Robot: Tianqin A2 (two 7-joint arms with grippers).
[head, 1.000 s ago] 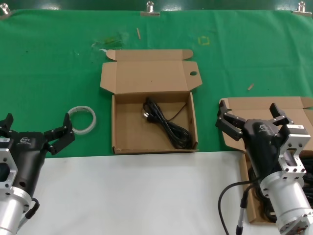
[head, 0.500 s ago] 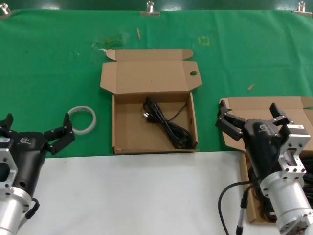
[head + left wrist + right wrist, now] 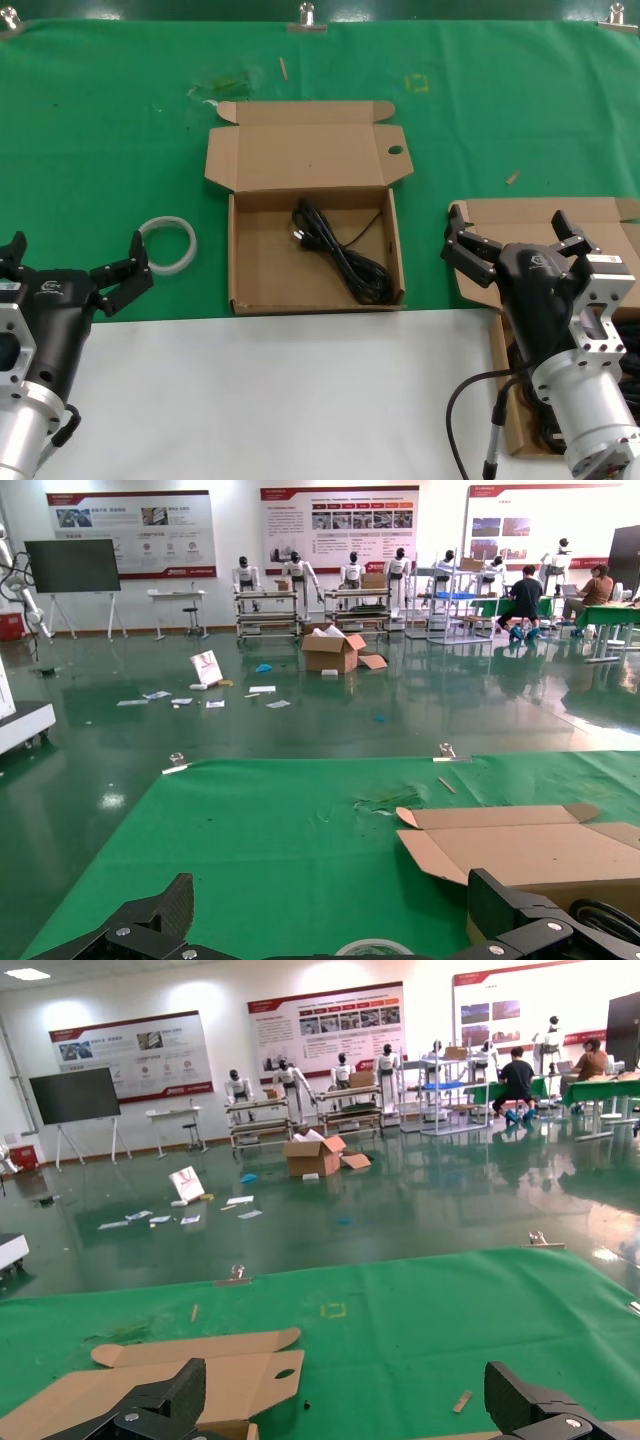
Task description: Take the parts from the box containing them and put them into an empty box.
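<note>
While wrist views only skim lid tops, from the head camera we see one black cable bundle (image 3: 342,252) inside the holed-lid box (image 3: 240,265); the plain-lidded box (image 3: 520,215) sits behind the right gripper (image 3: 512,237). Left gripper (image 3: 72,270) and right both spread wide, empty.

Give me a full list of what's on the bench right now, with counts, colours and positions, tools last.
box with holed lid: 1, brown cardboard, open, centre of the green cloth.
cable in that box: 1 bundle, black, lying towards its right side.
box at the right edge: 1, brown cardboard, open, largely hidden behind the right arm; black cables show inside, count unclear.
ring: 1, white translucent, on the cloth left of the centre box.
green cloth: 1, covers the far part of the table; white surface nearer the robot.
clips: 3, metal, along the cloth's far edge.
small scraps: a few, tan, scattered on the cloth.
left tool: open, empty, low at the left.
right tool: open, empty, over the right box.
</note>
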